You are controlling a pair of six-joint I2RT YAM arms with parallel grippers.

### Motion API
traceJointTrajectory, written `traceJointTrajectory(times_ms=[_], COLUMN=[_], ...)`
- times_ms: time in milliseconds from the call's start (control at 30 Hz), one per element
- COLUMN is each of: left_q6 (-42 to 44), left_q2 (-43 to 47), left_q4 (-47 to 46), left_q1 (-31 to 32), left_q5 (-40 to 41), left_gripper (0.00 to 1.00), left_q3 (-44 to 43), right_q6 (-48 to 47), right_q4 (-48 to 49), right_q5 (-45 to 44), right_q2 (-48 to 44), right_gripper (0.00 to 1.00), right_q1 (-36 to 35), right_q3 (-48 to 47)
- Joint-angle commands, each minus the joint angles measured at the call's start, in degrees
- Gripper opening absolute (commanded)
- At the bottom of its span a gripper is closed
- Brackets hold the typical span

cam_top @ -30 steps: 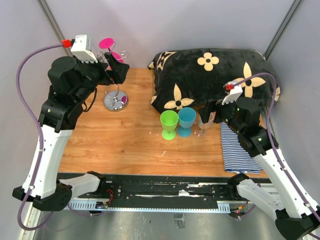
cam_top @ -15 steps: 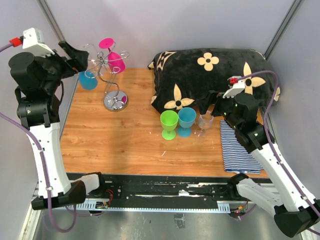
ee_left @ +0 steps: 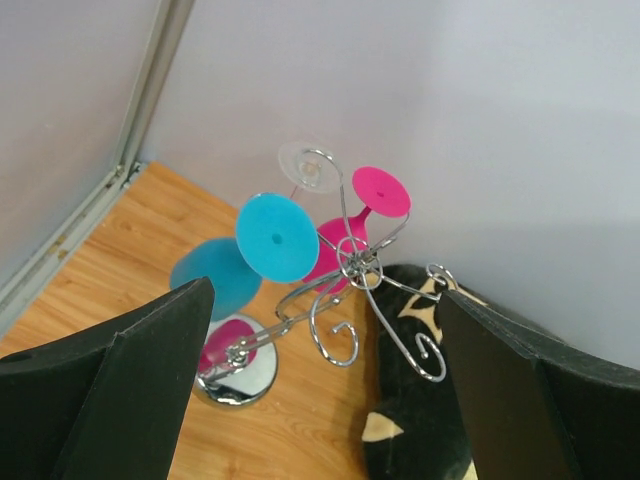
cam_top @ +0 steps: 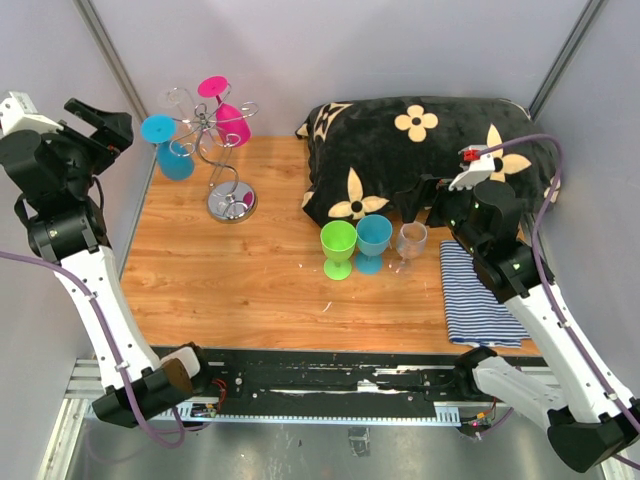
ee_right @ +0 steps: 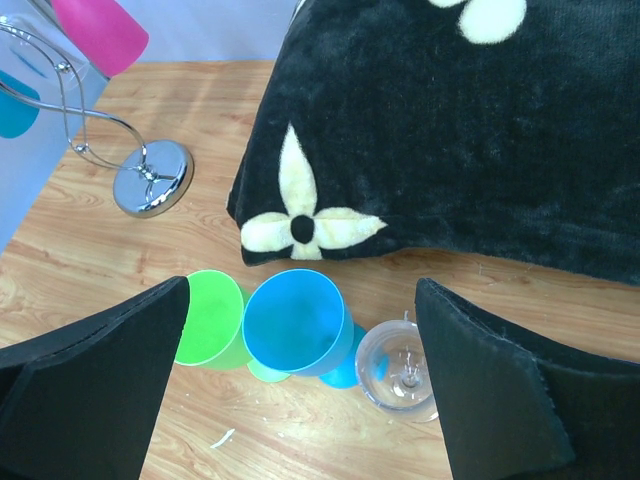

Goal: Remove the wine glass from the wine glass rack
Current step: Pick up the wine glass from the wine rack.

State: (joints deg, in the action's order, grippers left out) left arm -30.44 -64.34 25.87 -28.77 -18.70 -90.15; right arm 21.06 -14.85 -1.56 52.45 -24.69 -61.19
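Observation:
The wine glass rack [cam_top: 218, 150] stands at the back left on its round chrome base [cam_top: 231, 203]. A blue wine glass [cam_top: 173, 158], a pink one [cam_top: 232, 123] and a clear one [cam_top: 180, 98] hang upside down from its hooks. The left wrist view shows the rack [ee_left: 355, 262] with the blue glass [ee_left: 215, 290], the pink glass [ee_left: 335, 245] and the clear foot [ee_left: 305, 168]. My left gripper [cam_top: 100, 122] [ee_left: 325, 395] is open and empty, raised to the left of the rack. My right gripper [cam_top: 425, 205] [ee_right: 300, 395] is open above the standing glasses.
Green [cam_top: 338, 245] [ee_right: 208, 320], blue [cam_top: 374, 238] [ee_right: 295, 322] and clear [cam_top: 411, 240] [ee_right: 400, 365] glasses stand upright in a row mid-table. A black flowered pillow [cam_top: 420, 150] lies at the back right. A striped cloth [cam_top: 480, 295] lies at the right. Grey walls close in on the left and back.
My left arm has swung from in front of the rack back up to the far left, uncovering it. My right gripper has drawn back a little from the clear glass on the table.

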Motion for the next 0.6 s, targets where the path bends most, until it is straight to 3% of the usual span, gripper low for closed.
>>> traceJointTrajectory(times_ms=[0, 200, 400, 567], left_q6=[-4.85, -5.07, -2.32, -4.8], left_q2=[3.34, 8.49, 4.94, 4.3], left_q4=[-6.63, -6.21, 0.67, -1.51], left_q1=[-0.48, -0.47, -0.49, -0.5], left_q5=[-0.11, 2.94, 4.26, 7.1], left_gripper=[0.99, 0.97, 0.98, 0.98], left_q3=[2.72, 3.26, 1.4, 3.51], right_q6=[-2.48, -3.92, -3.95, -5.11], right_q4=[0.29, -0.41, -1.4, -3.65], right_q5=[-0.73, 0.48, 3.73, 5.47], right_q2=[0.45, -0.16, -1.47, -3.05], right_gripper=[0.95, 0.96, 0.96, 0.97], right_q1=[1.04, 1.04, 1.04, 1.04], right_q3=[-1.16, -1.52, -1.04, -0.45])
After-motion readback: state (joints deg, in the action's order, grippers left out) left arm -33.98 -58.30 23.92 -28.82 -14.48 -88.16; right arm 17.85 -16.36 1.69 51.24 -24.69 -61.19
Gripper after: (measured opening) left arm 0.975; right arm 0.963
